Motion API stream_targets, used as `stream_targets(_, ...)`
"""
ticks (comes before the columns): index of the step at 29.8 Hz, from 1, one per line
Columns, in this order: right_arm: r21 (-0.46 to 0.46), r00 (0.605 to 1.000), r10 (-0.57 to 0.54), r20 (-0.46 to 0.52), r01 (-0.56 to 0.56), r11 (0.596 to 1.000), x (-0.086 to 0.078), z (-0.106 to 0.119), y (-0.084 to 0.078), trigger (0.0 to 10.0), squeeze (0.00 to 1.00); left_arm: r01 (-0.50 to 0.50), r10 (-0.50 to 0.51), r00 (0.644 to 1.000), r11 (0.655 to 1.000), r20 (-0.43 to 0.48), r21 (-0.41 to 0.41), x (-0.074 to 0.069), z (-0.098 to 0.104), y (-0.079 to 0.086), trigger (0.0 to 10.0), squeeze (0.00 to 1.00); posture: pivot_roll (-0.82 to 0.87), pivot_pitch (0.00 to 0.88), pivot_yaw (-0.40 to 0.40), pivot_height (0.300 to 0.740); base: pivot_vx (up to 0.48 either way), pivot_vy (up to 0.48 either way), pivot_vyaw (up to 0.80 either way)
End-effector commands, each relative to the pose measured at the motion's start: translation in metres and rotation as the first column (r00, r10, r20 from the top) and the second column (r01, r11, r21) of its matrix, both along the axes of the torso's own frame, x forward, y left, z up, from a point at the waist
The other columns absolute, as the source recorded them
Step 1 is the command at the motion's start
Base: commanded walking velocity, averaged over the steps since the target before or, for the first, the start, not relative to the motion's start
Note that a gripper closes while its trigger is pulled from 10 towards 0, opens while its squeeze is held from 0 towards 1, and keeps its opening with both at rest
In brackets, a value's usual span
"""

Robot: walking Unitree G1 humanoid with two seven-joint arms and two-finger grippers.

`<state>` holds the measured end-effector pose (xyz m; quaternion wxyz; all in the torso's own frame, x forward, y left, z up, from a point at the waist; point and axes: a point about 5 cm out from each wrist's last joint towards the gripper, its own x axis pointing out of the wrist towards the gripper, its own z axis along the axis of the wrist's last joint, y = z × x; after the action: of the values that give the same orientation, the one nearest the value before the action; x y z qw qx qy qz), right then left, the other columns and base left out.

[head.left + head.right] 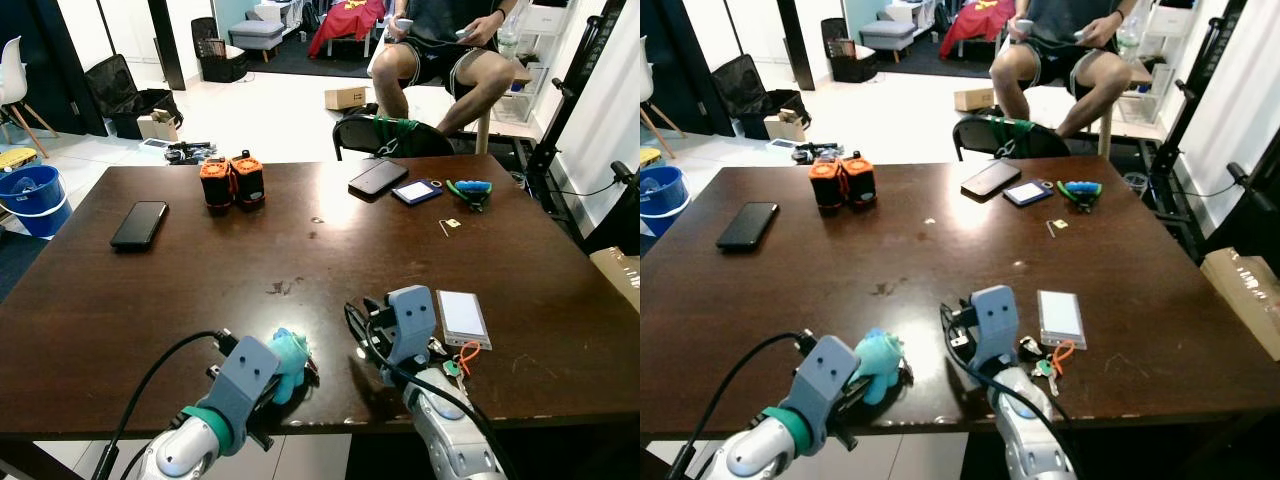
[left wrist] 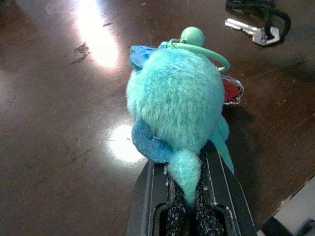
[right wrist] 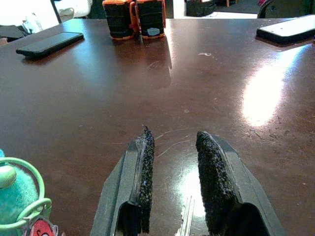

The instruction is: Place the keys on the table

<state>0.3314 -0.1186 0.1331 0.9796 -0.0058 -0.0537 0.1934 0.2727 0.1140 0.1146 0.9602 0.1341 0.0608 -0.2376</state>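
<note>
Holding a fuzzy teal plush toy between its two black fingers, the left gripper sits low at the near edge of the dark brown wooden table. The toy rests on the table top, with a green plastic ring and a small red tag at its far end. Beyond it lies a silver key on a black cord. To the right, the right gripper hovers just above the table with its fingers a little apart and nothing between them. Just beside it on the right lies a bunch of keys with green and orange bits, touching the table. Next to that bunch is a flat white card.
</note>
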Motion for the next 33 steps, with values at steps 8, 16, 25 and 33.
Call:
stream_targets(8,0.003,1.0,0.007,-0.021,-0.007,1.0,-0.002,-0.004,0.002,10.0,0.0,-0.032,0.031,0.999,0.996,-0.018,-0.084,0.005,0.0,0.002,10.0,1.0,-0.13,0.09,0.119,0.74,0.0,0.0,0.0)
stream_targets(16,0.001,1.0,0.006,-0.021,-0.006,1.0,-0.002,-0.004,0.002,10.0,0.0,0.027,-0.029,1.0,0.988,-0.008,-0.149,0.001,0.009,-0.005,10.0,0.0,-0.13,0.091,0.117,0.74,0.0,0.0,0.0)
stream_targets(25,0.002,1.0,0.005,-0.021,-0.005,1.0,-0.002,-0.004,0.002,10.0,0.0,0.081,-0.079,0.997,0.982,0.021,-0.173,0.002,0.02,-0.008,10.0,0.0,-0.12,0.088,0.119,0.74,0.0,0.0,0.0)
stream_targets(33,0.004,1.0,0.001,-0.02,-0.001,1.0,-0.001,-0.004,0.001,10.0,0.0,0.142,-0.134,0.989,0.972,0.057,-0.189,0.001,0.033,-0.015,10.0,0.0,-0.12,0.088,0.121,0.74,0.0,0.0,0.0)
